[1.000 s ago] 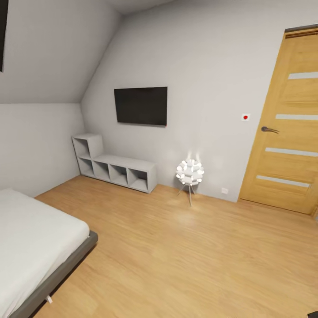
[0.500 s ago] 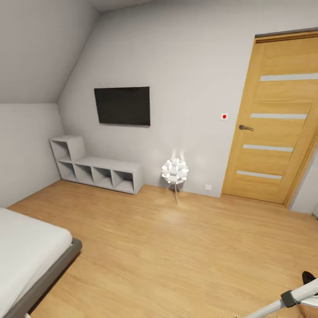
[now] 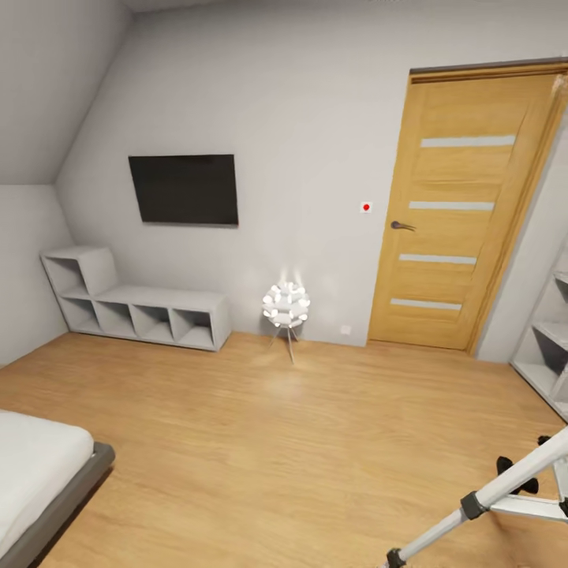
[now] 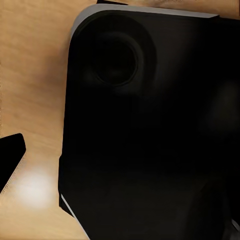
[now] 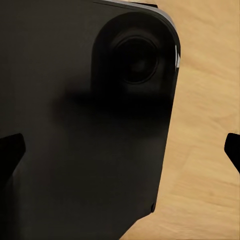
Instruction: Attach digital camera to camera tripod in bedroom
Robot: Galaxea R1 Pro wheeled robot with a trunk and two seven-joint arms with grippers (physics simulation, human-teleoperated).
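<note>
Wood floor [image 3: 260,442] is spread across the lower half of the head view, below pale grey walls. A wood door [image 3: 461,209] with four pale strips is seen at the upper right, with a dark handle [image 3: 401,226] on its left edge and a small white switch with a red dot [image 3: 366,207] just beside it on the wall. A black TV [image 3: 184,189] is mounted at the upper left, above a low grey shelf unit [image 3: 130,304]. A glowing white ball lamp [image 3: 286,305] on thin legs is placed between the shelf unit and the door. A corner of the bed [image 3: 39,473] is shown at the lower left, and part of a second shelf [image 3: 548,347] at the right edge.

Part of the tripod [image 3: 493,493] is seen at the lower right corner: silver legs, black joints and black feet on the floor.

In both wrist views a large black rounded body [image 4: 150,130] [image 5: 85,125] is shown over the floor, with dark tips at the frame edges. How wide either gripper is set cannot be told.
</note>
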